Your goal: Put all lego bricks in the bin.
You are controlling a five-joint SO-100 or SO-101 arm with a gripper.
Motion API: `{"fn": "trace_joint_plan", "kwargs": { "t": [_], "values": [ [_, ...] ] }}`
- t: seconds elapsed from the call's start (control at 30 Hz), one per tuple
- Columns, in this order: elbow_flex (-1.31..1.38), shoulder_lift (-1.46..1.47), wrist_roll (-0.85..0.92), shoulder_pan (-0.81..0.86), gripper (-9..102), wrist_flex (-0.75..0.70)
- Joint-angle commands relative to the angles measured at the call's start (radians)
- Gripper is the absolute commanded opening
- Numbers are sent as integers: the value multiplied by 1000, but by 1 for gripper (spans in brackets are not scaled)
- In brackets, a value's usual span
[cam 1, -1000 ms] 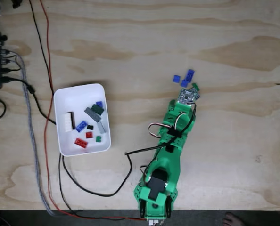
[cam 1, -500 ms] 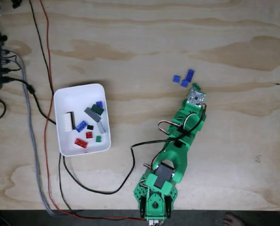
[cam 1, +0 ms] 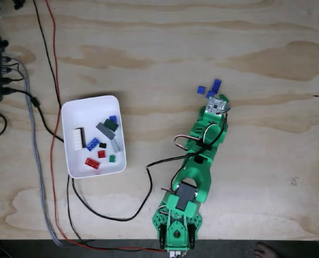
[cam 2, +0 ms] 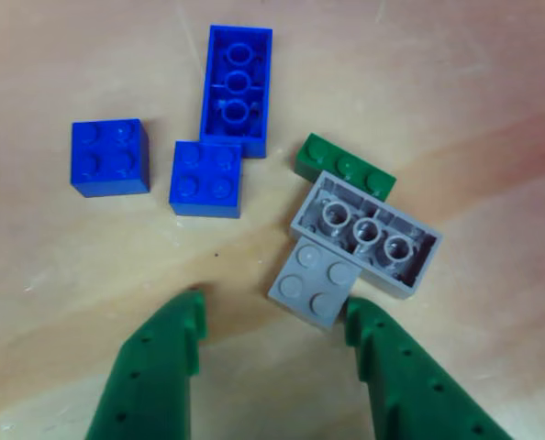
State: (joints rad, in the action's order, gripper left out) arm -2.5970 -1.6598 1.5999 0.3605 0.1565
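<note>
A small grey brick (cam 2: 312, 282) lies just ahead of the gripper (cam 2: 272, 321), nearer its right finger, with a longer upturned grey brick (cam 2: 369, 231) touching it. The jaws stand partly open and empty, probably lining up a grab. The bin (cam 1: 73, 110) sits well off left.

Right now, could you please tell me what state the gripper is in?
Gripper: open, holding nothing, fingertips just short of the small grey brick.
</note>
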Motion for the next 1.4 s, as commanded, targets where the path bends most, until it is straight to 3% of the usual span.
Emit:
{"fn": "trace_joint_plan", "kwargs": {
  "t": [0.0, 0.2, 0.3, 0.43, 0.5, 0.67, 0.8, 0.93, 1.07, 1.2, 1.27, 1.37],
  "values": [
    [21, 23, 2, 25, 16, 8],
    [52, 63, -31, 28, 11, 17],
    [58, 84, -43, 26, 0, 23],
    [67, -6, -97, -9, 0, -75],
    [80, -164, -183, -95, 0, -236],
    [299, -591, -488, -460, 0, -930],
    [727, -489, -782, -790, 0, -1374],
    [1032, -261, -925, -1057, 0, -1583],
    [1083, -104, -1009, -1243, 0, -1571],
    [1092, -9, -1045, -1299, 0, -1528],
    [1080, 0, -1055, -1312, 5, -1513],
    [1078, -43, -1085, -1262, 22, -1519]
  ]
}}
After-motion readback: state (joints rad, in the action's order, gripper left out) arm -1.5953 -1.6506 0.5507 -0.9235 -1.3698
